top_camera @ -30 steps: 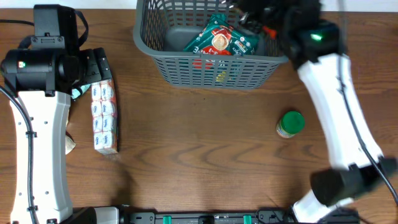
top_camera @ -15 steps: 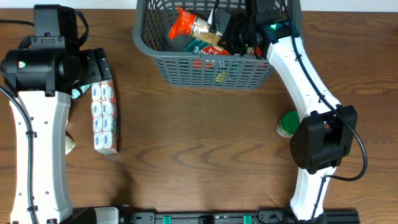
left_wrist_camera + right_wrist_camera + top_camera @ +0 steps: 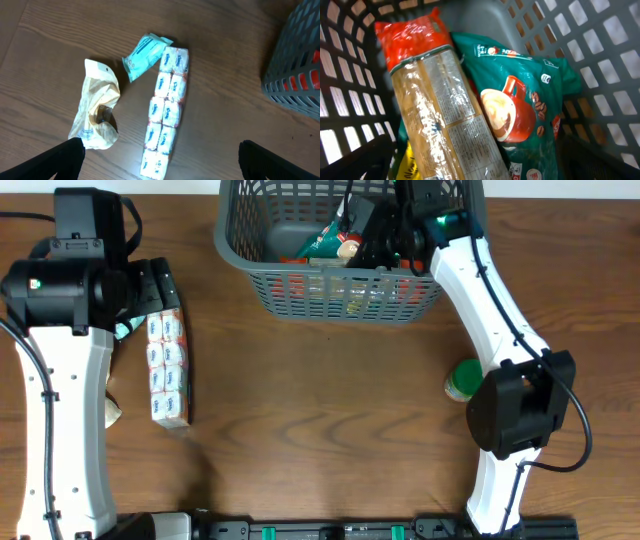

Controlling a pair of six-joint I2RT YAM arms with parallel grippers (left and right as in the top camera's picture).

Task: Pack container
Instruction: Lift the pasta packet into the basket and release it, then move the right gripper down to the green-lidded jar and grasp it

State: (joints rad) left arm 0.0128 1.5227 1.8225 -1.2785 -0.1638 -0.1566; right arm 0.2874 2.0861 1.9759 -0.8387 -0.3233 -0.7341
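The container (image 3: 250, 255), a dark grey lattice basket, stands at the table's far edge. My right gripper (image 3: 378, 242) is down inside it and open. In the right wrist view its fingertips (image 3: 362, 162) stand wide either side of a clear-wrapped packet with a red end (image 3: 432, 105). That packet lies loose on a green coffee bag (image 3: 520, 115) against the basket wall (image 3: 345, 75). My left gripper (image 3: 160, 167) hangs open above a long strip of tissue packs (image 3: 165, 110), holding nothing. A teal packet (image 3: 142, 52) and a crumpled cream bag (image 3: 95, 112) lie beside the strip.
A green-lidded jar (image 3: 466, 378) stands on the wooden table to the right, close to my right arm. The tissue strip (image 3: 168, 370) lies at the left, just below my left gripper (image 3: 150, 288). A corner of the basket (image 3: 295, 70) shows in the left wrist view.
My right gripper came down into the basket with the red-ended packet, then opened. The packet now lies on the coffee bag. The left arm has not moved.
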